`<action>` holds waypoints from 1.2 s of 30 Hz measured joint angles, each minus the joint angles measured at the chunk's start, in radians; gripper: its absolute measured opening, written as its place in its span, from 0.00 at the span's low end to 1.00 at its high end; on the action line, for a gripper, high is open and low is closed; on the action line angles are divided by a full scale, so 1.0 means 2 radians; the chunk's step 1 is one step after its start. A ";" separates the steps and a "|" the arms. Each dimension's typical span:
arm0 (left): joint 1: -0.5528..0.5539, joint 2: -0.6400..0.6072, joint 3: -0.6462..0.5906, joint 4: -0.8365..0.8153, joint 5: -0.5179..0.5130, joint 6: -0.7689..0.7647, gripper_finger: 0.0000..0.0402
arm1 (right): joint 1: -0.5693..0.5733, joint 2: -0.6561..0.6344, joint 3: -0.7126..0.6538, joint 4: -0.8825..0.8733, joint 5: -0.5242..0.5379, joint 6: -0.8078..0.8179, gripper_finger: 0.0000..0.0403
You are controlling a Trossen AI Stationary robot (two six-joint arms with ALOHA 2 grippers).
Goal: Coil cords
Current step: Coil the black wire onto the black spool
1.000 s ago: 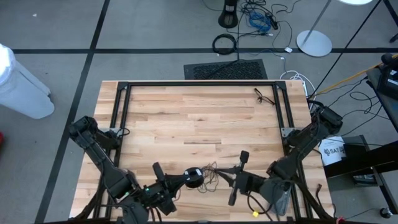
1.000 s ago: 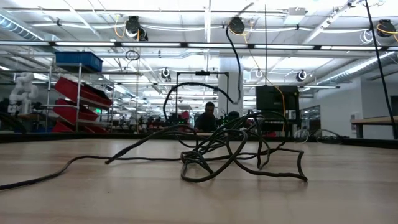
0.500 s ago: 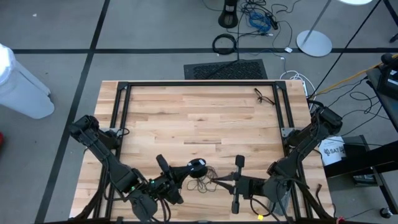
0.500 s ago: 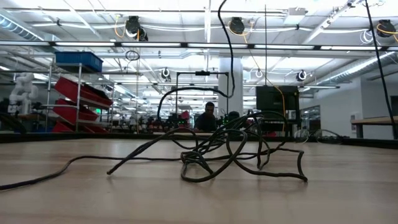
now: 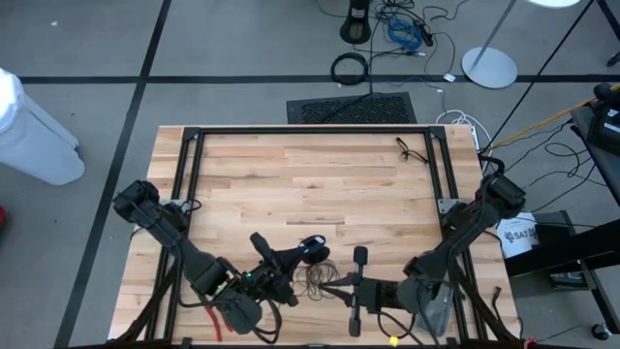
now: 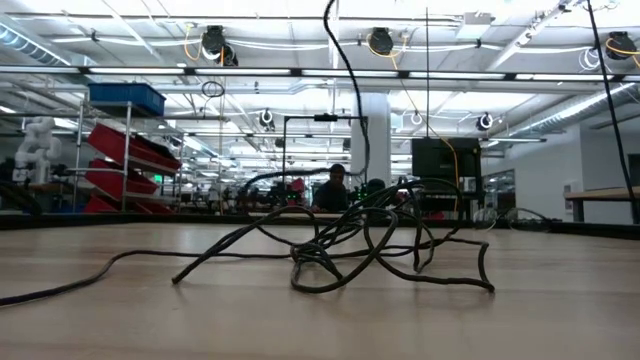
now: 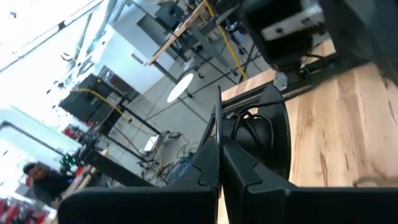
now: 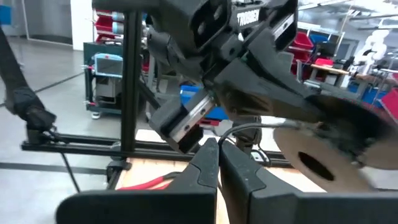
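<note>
The thin black cord lies as a loose tangle [image 5: 315, 279] [image 6: 370, 240] on the wood near the table's front edge, and one strand [image 6: 350, 90] rises out of the low view. Its round puck [image 5: 312, 242] [image 8: 333, 143] is lifted at the tips of my left gripper [image 5: 302, 250] [image 7: 219, 158], which is shut. My right gripper [image 5: 329, 286] [image 8: 217, 146] points level toward the left one, shut on the cord just right of the tangle. My left gripper has the puck at its fingertips [image 8: 298, 109], coming level from the near left. A thin dark edge [image 7: 219, 118] stands up from between the shut fingers. The puck is lifted clear of the table; which part is pinched, I cannot tell. My right gripper pinches a strand of the cord between its two fingertips, level, from the table's right. The strand [image 8: 249, 129] leaves the fingertips and arcs slack over to the puck. The rest of the cord hangs down to the tangle on the wood.
A black metal frame [image 5: 310, 131] runs along the far edge and both sides of the table. Another small black cord [image 5: 415, 150] lies at the far right corner. The wood between the frame rails [image 5: 310, 194] is bare apart from the two cords. Cables and a thick cable ring [image 5: 349, 68] lie on the floor beyond.
My left gripper has swung toward the far and right edges, carrying the puck away from the near edge. My right gripper has gone left and toward the near edge. The lifted strand has shifted left and its arc has sunk; the tangle has stayed on the wood.
</note>
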 joint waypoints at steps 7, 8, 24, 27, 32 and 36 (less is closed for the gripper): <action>0.008 0.000 0.000 0.001 -0.003 -0.039 0.00 | -0.013 0.012 0.000 0.010 0.003 -0.008 0.00; 0.009 0.000 0.000 0.001 -0.002 -0.045 0.00 | -0.015 0.015 0.000 0.011 0.004 -0.008 0.00; 0.011 0.000 0.000 0.039 0.011 -0.100 0.00 | -0.024 0.034 0.000 0.032 0.056 -0.047 0.00; 0.011 0.000 0.000 0.039 0.012 -0.105 0.00 | -0.027 0.036 0.000 0.032 0.055 -0.047 0.00; 0.011 0.000 0.000 0.041 0.021 -0.108 0.00 | -0.036 0.049 0.000 0.031 0.054 -0.041 0.00; 0.011 0.000 0.000 0.052 0.032 -0.103 0.00 | -0.042 0.058 0.000 0.030 0.046 -0.040 0.00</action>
